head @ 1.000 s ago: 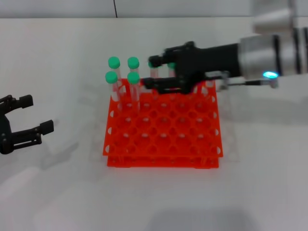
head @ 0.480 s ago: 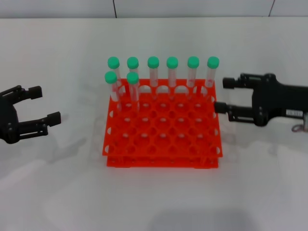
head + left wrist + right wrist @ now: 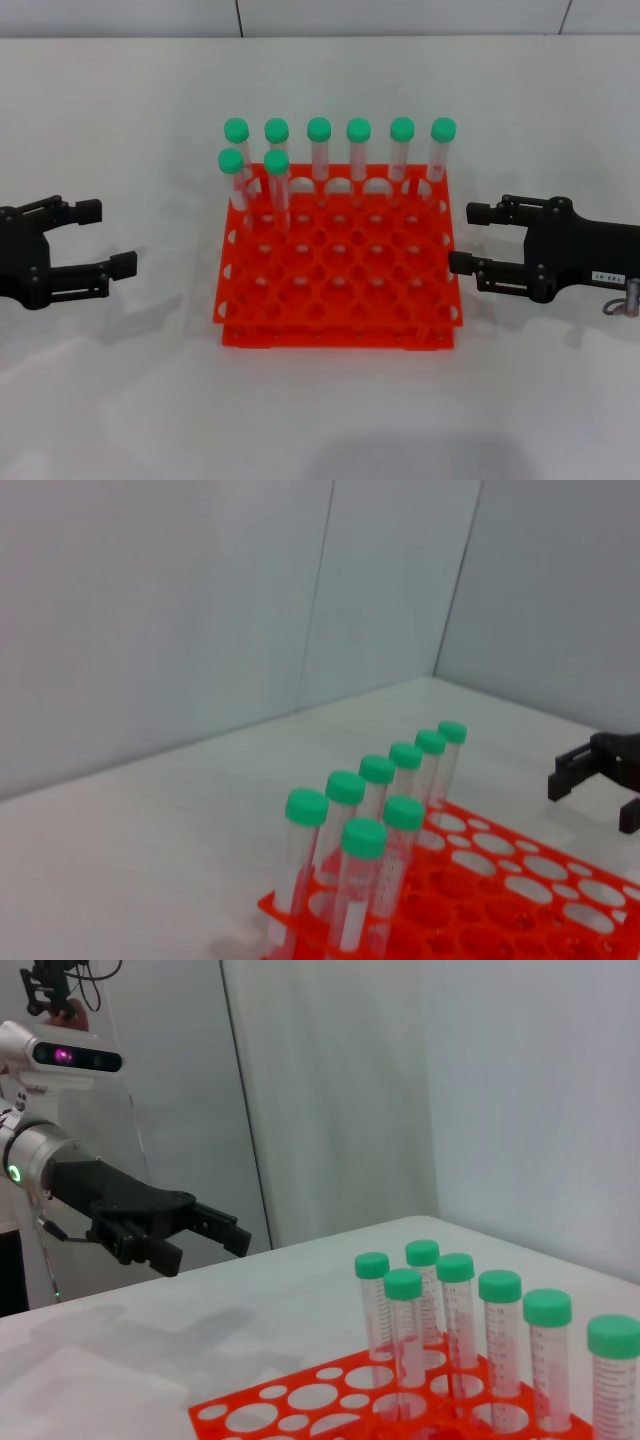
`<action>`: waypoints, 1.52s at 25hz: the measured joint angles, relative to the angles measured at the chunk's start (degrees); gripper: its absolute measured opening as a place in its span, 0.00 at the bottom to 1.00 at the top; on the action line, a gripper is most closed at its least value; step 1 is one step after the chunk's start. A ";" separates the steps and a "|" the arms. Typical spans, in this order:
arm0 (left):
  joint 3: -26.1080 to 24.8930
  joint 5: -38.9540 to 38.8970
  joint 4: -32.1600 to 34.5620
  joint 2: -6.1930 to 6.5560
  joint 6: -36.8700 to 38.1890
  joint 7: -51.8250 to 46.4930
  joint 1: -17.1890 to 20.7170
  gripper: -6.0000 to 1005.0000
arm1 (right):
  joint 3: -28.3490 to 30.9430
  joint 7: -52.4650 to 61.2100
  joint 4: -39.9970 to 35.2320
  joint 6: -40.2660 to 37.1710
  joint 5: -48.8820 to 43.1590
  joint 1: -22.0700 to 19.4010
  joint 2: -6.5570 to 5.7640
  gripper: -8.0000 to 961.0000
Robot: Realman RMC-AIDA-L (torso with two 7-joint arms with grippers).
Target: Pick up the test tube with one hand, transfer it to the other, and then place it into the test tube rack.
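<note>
On the white tabletop, eight green-capped tubes stand upright in the orange rack, the corner tube nearest the right gripper. Both it and the left gripper flank the rack, jaws spread and empty, apparently finished.

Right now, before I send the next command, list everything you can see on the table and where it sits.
test tube rack: one, orange-red, centre of the table.
test tubes: eight, clear with green caps, upright in the rack; six along the far row, two more in the second row at its left end.
table: one, white, under everything.
left hand: one, black, left of the rack, open, holding nothing.
right hand: one, black with a small white label, right of the rack, open, holding nothing.
</note>
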 joint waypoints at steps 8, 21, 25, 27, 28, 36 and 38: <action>0.00 2.17 -0.04 0.07 -0.51 -0.54 -1.19 0.89 | 0.04 -0.30 0.39 1.82 0.80 0.26 0.12 0.84; 1.58 4.04 -0.09 1.22 2.27 -0.67 -2.90 0.89 | -0.56 1.74 0.56 4.01 0.33 1.14 0.07 0.92; 1.63 4.10 -0.09 1.48 2.30 -0.67 -3.19 0.89 | -0.58 2.37 0.56 4.08 -0.04 1.16 -0.01 0.92; 1.73 4.29 -0.11 1.48 2.30 -0.67 -3.46 0.89 | -0.58 2.93 0.57 4.12 -0.68 1.26 -0.03 0.92; 1.78 4.46 -0.13 1.44 2.30 -0.67 -3.60 0.89 | -0.58 3.14 0.57 4.16 -1.00 1.40 -0.03 0.92; 2.08 5.30 -0.18 1.08 1.82 -0.72 -4.22 0.89 | -0.67 3.34 0.82 4.67 -1.44 1.76 -0.05 0.92; 2.10 5.30 -0.18 1.07 1.72 -0.73 -4.24 0.89 | -0.67 3.34 0.92 4.81 -1.45 1.77 -0.05 0.92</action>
